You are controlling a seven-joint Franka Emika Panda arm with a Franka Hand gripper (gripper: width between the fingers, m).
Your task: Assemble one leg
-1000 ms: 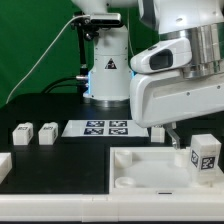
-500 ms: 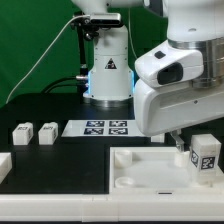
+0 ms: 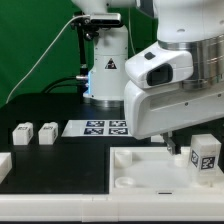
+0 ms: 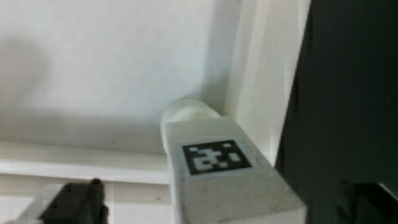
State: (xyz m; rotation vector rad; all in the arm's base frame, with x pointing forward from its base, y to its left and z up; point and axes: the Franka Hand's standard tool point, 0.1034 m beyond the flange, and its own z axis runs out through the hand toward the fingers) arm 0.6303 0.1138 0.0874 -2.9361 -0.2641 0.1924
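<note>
One leg [image 3: 204, 158] stands upright in a corner of the large white panel [image 3: 140, 168] at the exterior view's right, with its square marker facing out. My gripper [image 3: 188, 150] is low over that corner, and one dark finger [image 3: 172, 147] shows beside the leg. In the wrist view the leg [image 4: 222, 160] stands against the panel's raised rim [image 4: 249, 70], between my two dark fingers [image 4: 75, 200]. The jaws are wide apart and do not touch the leg. Two more legs [image 3: 22, 132] [image 3: 46, 132] lie on the black table at the left.
The marker board [image 3: 97, 127] lies flat behind the panel, in front of the robot's base [image 3: 105, 72]. Another white part [image 3: 4, 165] shows at the exterior view's left edge. My arm's bulky white hand [image 3: 170, 90] hides the table behind the panel's right half.
The hand has shifted toward the exterior view's left and turned a little, and the visible finger has come down closer to the panel. The leg has not moved.
</note>
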